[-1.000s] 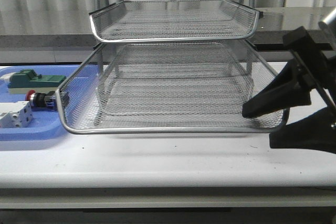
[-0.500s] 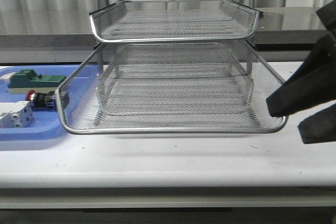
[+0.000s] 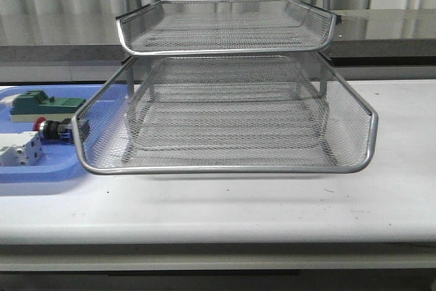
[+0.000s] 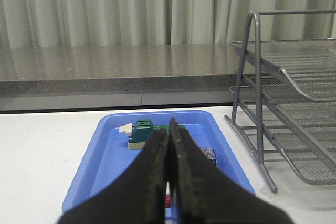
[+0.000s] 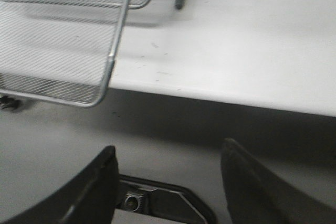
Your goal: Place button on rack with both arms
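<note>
Button (image 3: 51, 127) lies on its side in the blue tray (image 3: 41, 172) at the counter's (image 3: 218, 202) left end, red head pointing away from the rack (image 3: 225, 110), between the green block (image 3: 44, 105) and the white terminal block (image 3: 19, 148). Rack stands at mid-counter, tiers bare. My left pincer (image 4: 169, 153) is clenched with nothing between its fingers, poised in front of the tray. My right pincer (image 5: 168, 182) is released, fingers spread, off the counter's edge near the rack's corner.
</note>
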